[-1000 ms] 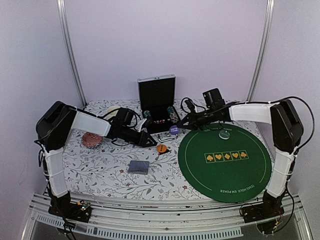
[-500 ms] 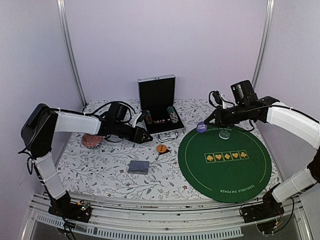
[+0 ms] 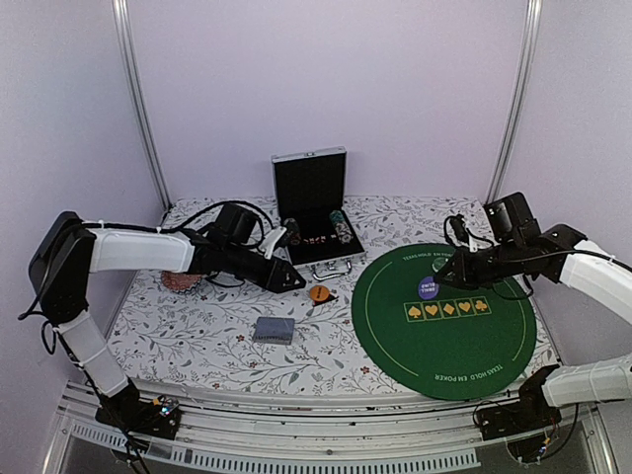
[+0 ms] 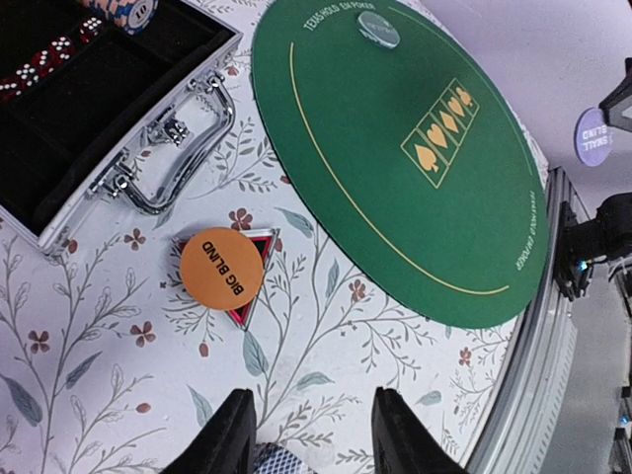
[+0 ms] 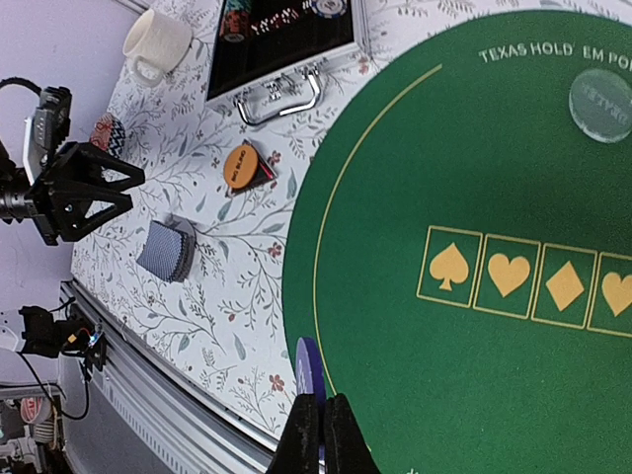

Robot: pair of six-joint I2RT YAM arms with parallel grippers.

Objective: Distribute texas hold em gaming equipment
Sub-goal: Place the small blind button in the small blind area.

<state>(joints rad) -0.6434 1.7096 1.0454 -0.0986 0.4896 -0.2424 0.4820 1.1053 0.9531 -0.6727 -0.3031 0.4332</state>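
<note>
Your right gripper (image 3: pixel 437 285) is clamped on the edge of the purple Small Blind disc (image 3: pixel 427 288). The disc now hangs over the green felt mat (image 3: pixel 444 341), just above the left end of its row of printed suit boxes (image 3: pixel 446 309). A second ago that disc was still off the mat, beside its far-left rim near the open case (image 3: pixel 309 183). Half a second ago it was crossing the rim. The carry looks all but done. What remains, by the look of it, is to lower the disc and let go at a player's place on the felt. The clear disc (image 3: pixel 444 265) already lies on the mat near its far rim, under the printed title.

Your left gripper (image 4: pixel 314 434) hovers with jaws parted and nothing between them, over the floral cloth (image 3: pixel 197 336) off the mat's left side. It has held roughly there through the second, while the arm behind it stretched out lower. Just ahead of it, between gripper and mat, lies the orange Big Blind disc (image 4: pixel 221 269), resting on the dark triangular marker (image 4: pixel 259 241). That looks like the next pick-up. The blue-backed cards (image 3: pixel 274 330) lie further out from the mat's left rim, toward you. A short chip stack (image 3: pixel 178 281) sits well off the mat's left side. Neither has been dealt out yet.
</note>
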